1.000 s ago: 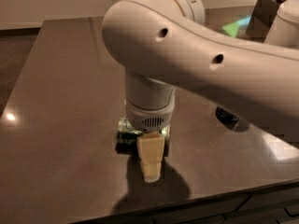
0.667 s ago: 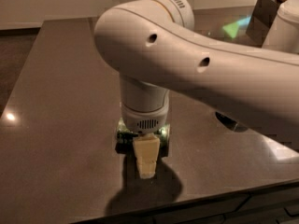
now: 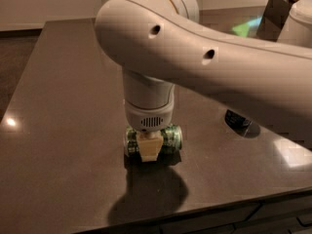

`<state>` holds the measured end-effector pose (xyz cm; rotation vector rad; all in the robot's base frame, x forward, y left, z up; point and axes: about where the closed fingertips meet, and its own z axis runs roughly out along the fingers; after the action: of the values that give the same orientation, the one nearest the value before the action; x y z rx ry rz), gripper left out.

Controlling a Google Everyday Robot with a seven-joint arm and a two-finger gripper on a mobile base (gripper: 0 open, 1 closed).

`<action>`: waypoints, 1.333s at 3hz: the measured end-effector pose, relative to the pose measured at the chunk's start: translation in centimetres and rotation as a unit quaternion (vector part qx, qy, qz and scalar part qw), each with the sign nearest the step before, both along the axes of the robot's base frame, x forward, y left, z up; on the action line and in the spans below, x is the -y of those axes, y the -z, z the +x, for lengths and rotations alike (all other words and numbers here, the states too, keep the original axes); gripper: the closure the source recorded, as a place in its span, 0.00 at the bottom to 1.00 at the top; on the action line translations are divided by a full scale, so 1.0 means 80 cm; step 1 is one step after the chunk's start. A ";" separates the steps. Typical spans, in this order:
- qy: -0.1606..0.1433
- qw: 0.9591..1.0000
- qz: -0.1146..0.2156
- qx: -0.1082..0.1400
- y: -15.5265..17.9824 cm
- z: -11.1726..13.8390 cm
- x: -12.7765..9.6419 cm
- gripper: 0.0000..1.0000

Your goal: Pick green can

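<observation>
The green can (image 3: 171,137) lies on its side on the dark table (image 3: 63,106), near the front edge. It is shiny, with a light green and silver label. My gripper (image 3: 148,151) hangs straight down from the big white arm (image 3: 204,57) and sits right over the middle of the can. Its cream tip covers the can's centre, so only the can's two ends show on either side. The can rests on the table.
A dark object (image 3: 239,121) sits to the right, mostly hidden under my arm. A white container (image 3: 298,18), a dark box (image 3: 275,11) and a green patch (image 3: 246,27) are at the back right. The table's front edge (image 3: 195,213) is close.
My gripper has moved down and slightly left onto the can. It now covers the can's middle, where before it hung in front of it.
</observation>
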<state>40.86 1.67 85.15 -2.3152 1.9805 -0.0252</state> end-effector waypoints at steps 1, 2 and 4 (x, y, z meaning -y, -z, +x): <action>-0.008 1.000 0.009 0.012 -0.029 0.011 -0.004 0.93; -0.020 0.999 0.020 0.021 -0.061 0.019 -0.010 1.00; -0.075 0.996 0.043 0.034 -0.142 0.030 -0.025 1.00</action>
<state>43.23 3.64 96.49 -2.3677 1.7371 -0.0085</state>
